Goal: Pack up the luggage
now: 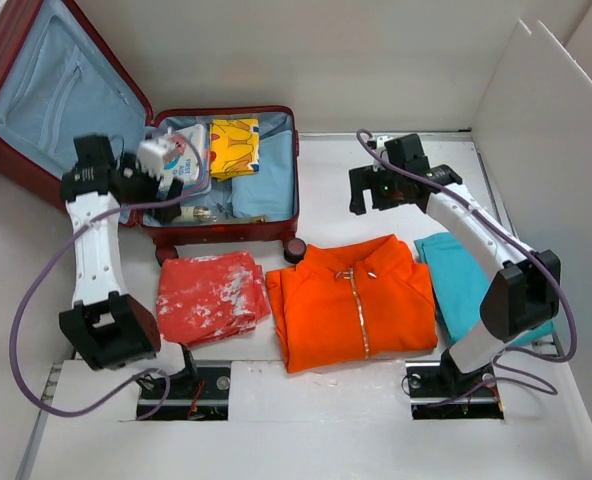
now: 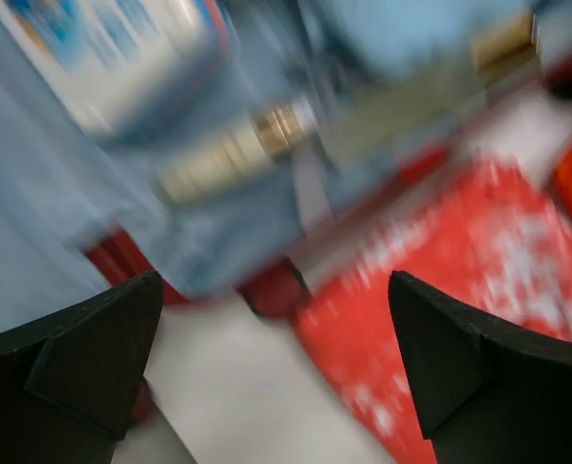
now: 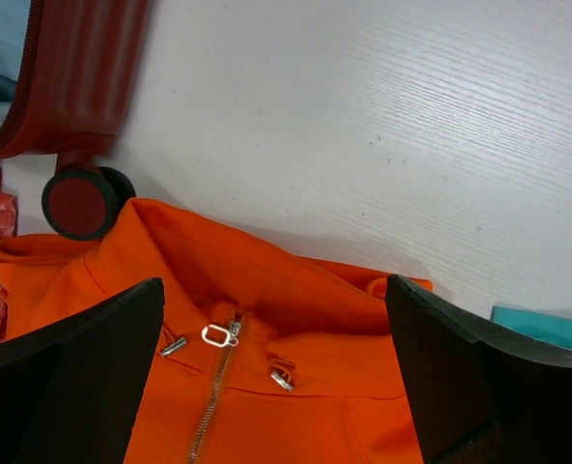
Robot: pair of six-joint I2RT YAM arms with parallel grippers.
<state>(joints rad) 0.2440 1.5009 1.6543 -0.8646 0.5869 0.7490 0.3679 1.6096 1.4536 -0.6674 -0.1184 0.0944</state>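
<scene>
**Suitcase part-packed; jacket looks next**

Suitcase (image 1: 226, 232) sits at far-left corner of tabletop, lid open & leaning back, blue lining showing. Inside: yellow packet (image 1: 234, 147), white-blue pouch (image 1: 183, 150), small bottles (image 1: 201, 212); room seems left on its right side. L gripper (image 1: 166, 182) hangs over suitcase's left half, jaws wide apart, nothing btw them; its wrist view is blurred. In front of suitcase, toward near edge: red cloth (image 1: 211, 297), orange jacket (image 1: 351, 300), teal cloth (image 1: 454, 275), all unpacked. R gripper (image 3: 274, 285) hovers high above jacket collar, jaws spread, empty. Step, prob.: pickup of jacket. Next: lower R onto collar, pinch fabric, lift, carry left into suitcase w/o snagging rim.
</scene>
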